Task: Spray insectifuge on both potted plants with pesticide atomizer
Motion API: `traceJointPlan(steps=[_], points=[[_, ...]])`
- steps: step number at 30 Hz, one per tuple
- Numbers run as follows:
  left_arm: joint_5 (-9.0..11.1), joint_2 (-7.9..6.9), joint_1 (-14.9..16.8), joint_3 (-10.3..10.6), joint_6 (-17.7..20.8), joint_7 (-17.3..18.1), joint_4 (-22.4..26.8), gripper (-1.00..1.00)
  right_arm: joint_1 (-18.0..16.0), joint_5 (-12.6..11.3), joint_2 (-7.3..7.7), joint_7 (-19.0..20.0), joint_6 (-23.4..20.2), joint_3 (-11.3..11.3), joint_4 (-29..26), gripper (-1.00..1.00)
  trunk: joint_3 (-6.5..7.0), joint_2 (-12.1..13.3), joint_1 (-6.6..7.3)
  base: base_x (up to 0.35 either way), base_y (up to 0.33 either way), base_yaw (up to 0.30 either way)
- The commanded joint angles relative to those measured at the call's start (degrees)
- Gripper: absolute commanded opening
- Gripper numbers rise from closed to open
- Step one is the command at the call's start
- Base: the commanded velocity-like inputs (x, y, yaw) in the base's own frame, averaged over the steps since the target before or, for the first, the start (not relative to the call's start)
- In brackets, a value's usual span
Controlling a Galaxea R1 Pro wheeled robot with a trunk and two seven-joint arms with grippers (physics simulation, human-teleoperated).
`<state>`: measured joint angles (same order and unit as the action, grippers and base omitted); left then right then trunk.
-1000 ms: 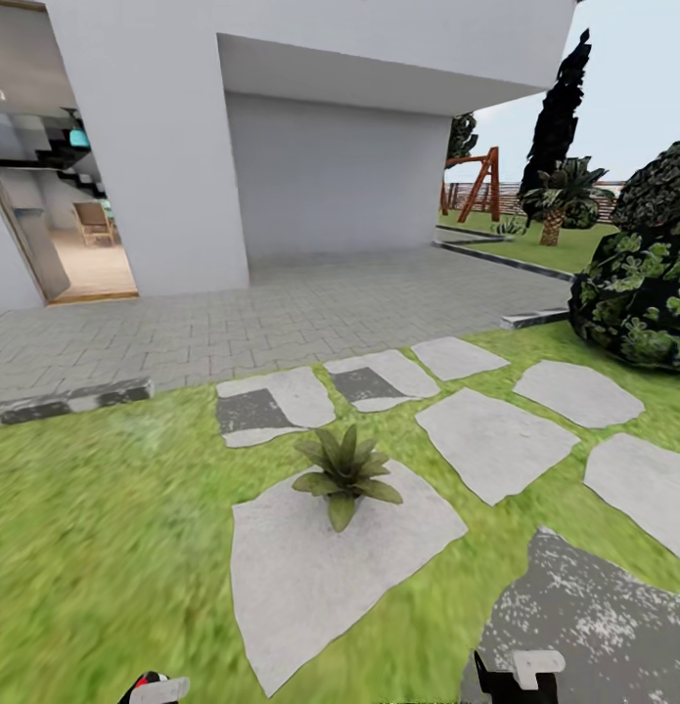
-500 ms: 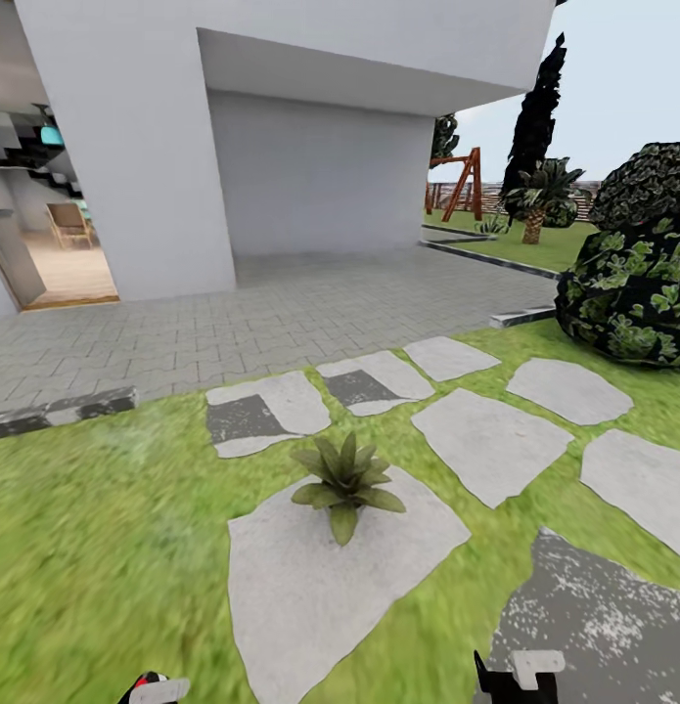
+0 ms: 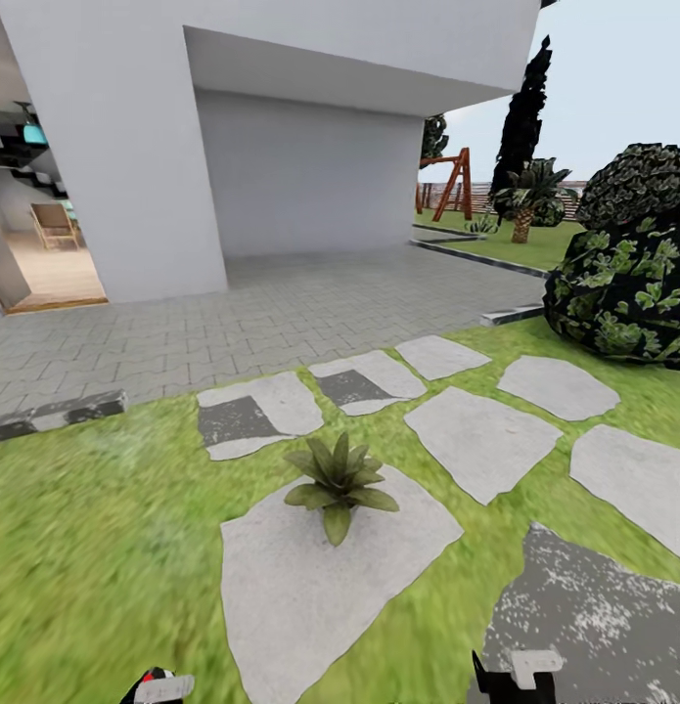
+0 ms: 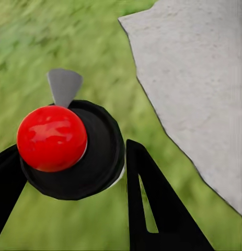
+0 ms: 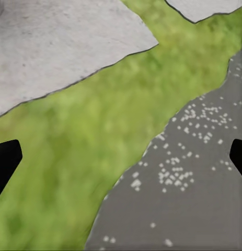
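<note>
One potted plant (image 3: 337,479), a low rosette of olive-green leaves, sits at the far edge of a large grey stepping stone (image 3: 310,587) straight ahead of me in the garden. My left gripper (image 3: 156,688) is at the head view's lower edge, shut on the pesticide atomizer (image 3: 152,677). In the left wrist view the atomizer (image 4: 53,138) shows a red ball top on a black round body with a grey nozzle, held between the black fingers of the left gripper (image 4: 73,172) above grass. My right gripper (image 3: 516,680) is open, and in its wrist view the gripper (image 5: 121,162) hangs over grass and mottled paving.
Further stepping stones (image 3: 481,440) lead right across the lawn. A mottled grey paved round (image 3: 594,616) lies at lower right. A dark shrub (image 3: 628,284) stands at right. A brick patio (image 3: 281,313), a white house wall (image 3: 114,147) and a curb (image 3: 56,411) lie beyond.
The whole head view has shifted, with house, stones and plant sliding a little left in the picture, so the camera has moved. Both grippers keep their places at the lower edge.
</note>
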<state>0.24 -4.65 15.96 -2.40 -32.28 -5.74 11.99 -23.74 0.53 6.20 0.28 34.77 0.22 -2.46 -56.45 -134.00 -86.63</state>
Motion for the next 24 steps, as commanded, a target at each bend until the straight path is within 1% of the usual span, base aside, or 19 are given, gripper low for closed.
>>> traceJointPlan(steps=[1, 3, 4, 6, 7, 9, 10, 13, 15, 16, 18, 20, 21, 23, 24], points=[[-0.12, -0.01, 0.08, -0.15, -0.12, 0.07, -0.02, -1.0, -0.04, 0.06, -0.15, 0.04, 0.18, 0.01, 0.04, 1.0, -0.05, -0.02, 0.01, 0.0, 0.0, -0.064], [-0.85, -0.12, 0.36, 0.0, 0.02, 0.43, 0.02, -1.0, -0.04, 0.17, -0.69, 0.07, 0.2, 0.13, -0.13, 1.0, -0.05, -0.02, 0.01, 0.0, 0.0, -0.033], [-1.56, -0.23, 0.38, 0.3, 0.05, 0.8, 0.03, -1.0, -0.02, 0.29, -0.84, 0.1, 0.2, 0.36, -0.25, 1.0, -0.05, -0.02, 0.01, 0.0, 0.0, -0.017], [-4.07, -0.47, 0.35, 1.5, 0.1, 2.37, 0.04, -1.0, -0.01, 1.31, -1.0, 0.14, 0.21, 1.82, -0.54, 1.0, -0.05, -0.02, 0.01, 0.0, 0.0, -0.009], [-4.88, -0.55, 0.37, 1.84, 0.12, 3.01, 0.04, -1.0, -0.02, 1.73, -1.02, 0.14, 0.21, 2.39, -0.7, 1.0, -0.05, -0.02, 0.01, 0.0, 0.0, -0.005], [-8.61, -1.1, 0.43, 3.01, 0.07, 6.65, 0.13, -1.0, -0.05, 3.48, -1.07, 0.15, 0.25, 4.82, -2.18, 1.0, -0.05, -0.02, 0.01, 0.0, 0.0, -0.003], [-9.68, -1.27, 0.46, 3.24, 0.08, 7.82, 0.15, -1.0, -0.06, 3.88, -1.08, 0.15, 0.26, 5.37, -2.78, 1.0, -0.05, -0.02, 0.01, 0.0, 0.0, -0.002], [-16.69, -2.19, 1.09, 3.98, 0.3, 15.23, 0.27, -1.0, -0.07, 6.6, -1.03, 0.22, 0.22, 8.87, -6.31, 1.0, -0.05, -0.02, 0.01, 0.0, 0.0, 0.0], [-21.06, -3.14, 2.65, 4.14, 0.78, 19.5, 0.15, -1.0, -0.07, 9.81, -0.87, 0.23, 0.18, 12.2, -7.34, 1.0, -0.05, -0.02, 0.01, 0.0, 0.0, 0.0], [-22.08, -3.38, 3.13, 4.17, 1.14, 20.54, 0.11, -1.0, -0.07, 10.8, -0.83, 0.24, 0.17, 13.05, -7.52, 1.0, -0.05, -0.02, 0.01, 0.0, 0.0, 0.0], [-26.06, -4.44, 5.08, 4.25, 3.99, 25.43, 0.07, -1.0, -0.07, 14.9, -0.63, 0.24, 0.09, 15.57, -8.0, 1.0, -0.05, -0.02, 0.01, 0.0, 0.0, 0.0], [-29.89, -5.22, 6.92, 4.25, 8.28, 33.27, 0.19, -1.0, -0.07, 19.22, -0.61, 0.3, 0.06, 16.76, -8.28, 1.0, -0.05, -0.02, 0.01, 0.0, 0.0, 0.0], [-32.06, -5.46, 8.08, 4.24, 10.34, 38.62, 0.33, -1.0, -0.07, 22.29, -0.71, 0.63, 0.03, 17.18, -8.68, 1.0, -0.05, -0.02, 0.01, 0.0, 0.0, 0.0], [-34.35, -5.62, 9.3, 4.3, 11.62, 43.82, 1.09, -1.0, -0.07, 26.04, -0.83, 3.11, -0.02, 17.44, -9.73, 1.0, -0.05, -0.02, 0.01, 0.0, 0.0, 0.0], [-36.19, -5.61, 9.9, 4.32, 12.09, 46.7, 2.6, -1.0, -0.07, 28.21, -0.94, 8.58, -0.04, 17.5, -11.62, 1.0, -0.05, -0.02, 0.01, 0.0, 0.0, 0.0]])
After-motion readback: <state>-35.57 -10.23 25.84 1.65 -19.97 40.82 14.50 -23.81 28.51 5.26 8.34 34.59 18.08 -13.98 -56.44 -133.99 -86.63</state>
